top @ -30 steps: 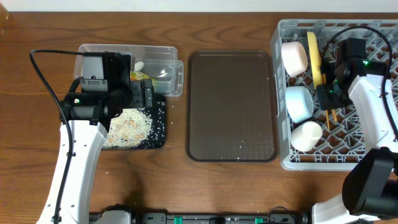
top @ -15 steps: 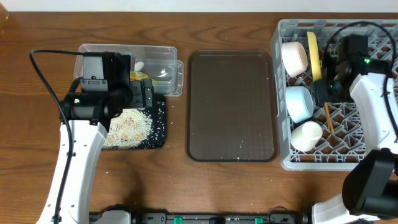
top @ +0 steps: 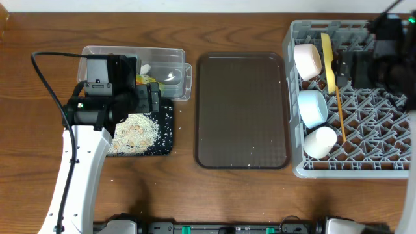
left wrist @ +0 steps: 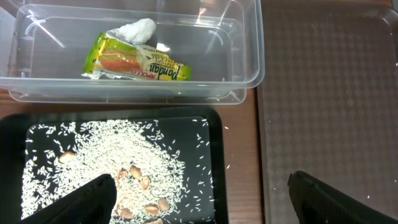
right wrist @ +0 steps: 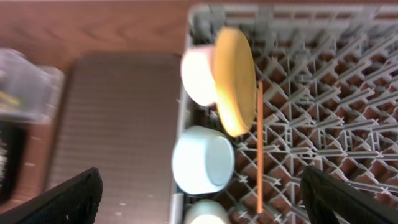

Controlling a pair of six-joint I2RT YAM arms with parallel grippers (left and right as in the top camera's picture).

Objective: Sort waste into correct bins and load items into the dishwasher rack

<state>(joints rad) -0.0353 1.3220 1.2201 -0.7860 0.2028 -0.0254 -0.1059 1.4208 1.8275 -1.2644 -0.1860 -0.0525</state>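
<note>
We release the thin wooden chopsticks [top: 339, 107].
Right gripper [right wrist: 199, 193] now sits further toward one o'clock, jaws apart; left gripper [left wrist: 202, 193] gapes too.

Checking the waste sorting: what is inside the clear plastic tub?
The clear tub holds a green-and-orange wrapper with a white crumpled scrap touching it. Nothing else shows; anything beneath the wrapper is covered.

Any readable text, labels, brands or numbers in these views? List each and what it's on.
"Pandan": on the green-and-orange wrapper lying in the clear tub, seen in the left wrist view.
"APOLLO": small print just below it on the same wrapper, barely legible, so not certain.
Remaining fine print on the wrapper: too small to read.
Overhead and right wrist views: no readable text.
</note>
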